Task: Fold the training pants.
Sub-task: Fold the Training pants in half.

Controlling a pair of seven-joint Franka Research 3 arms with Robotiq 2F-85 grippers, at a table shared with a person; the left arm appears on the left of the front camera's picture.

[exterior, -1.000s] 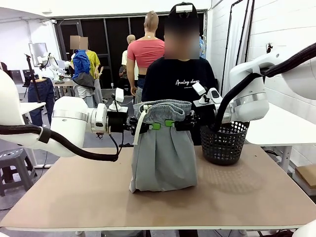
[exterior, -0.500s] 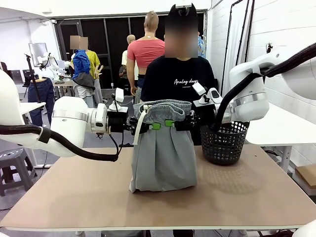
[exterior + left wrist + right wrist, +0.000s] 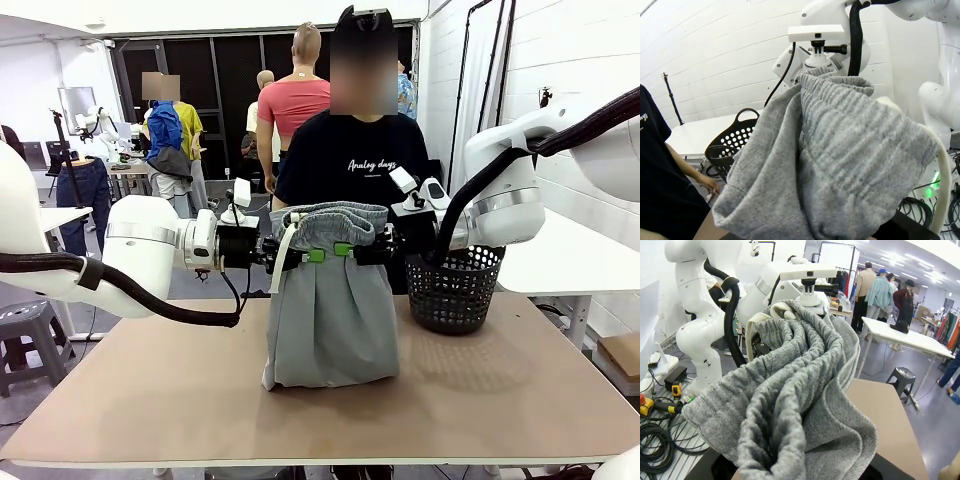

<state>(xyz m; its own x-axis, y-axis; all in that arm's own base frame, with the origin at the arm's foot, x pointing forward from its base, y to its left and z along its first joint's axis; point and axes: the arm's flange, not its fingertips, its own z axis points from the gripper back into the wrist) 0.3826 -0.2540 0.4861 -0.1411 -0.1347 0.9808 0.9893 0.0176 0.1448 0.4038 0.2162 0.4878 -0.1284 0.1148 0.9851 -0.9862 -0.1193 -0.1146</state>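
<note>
Above the table [image 3: 150, 390] middle | training pants [image 3: 330, 320] hang by the waistband, hem resting on the tabletop | left gripper [image 3: 312, 255] clamped on waistband | right gripper [image 3: 345, 250] clamped on waistband | black basket [image 3: 455, 290] just right

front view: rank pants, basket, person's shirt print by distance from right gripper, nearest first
1. Pants: gripped at the waistband by the right gripper.
2. Basket: just beside it, toward the robot's right, on the table.
3. Shirt print: beyond the table, above the waistband.
</note>
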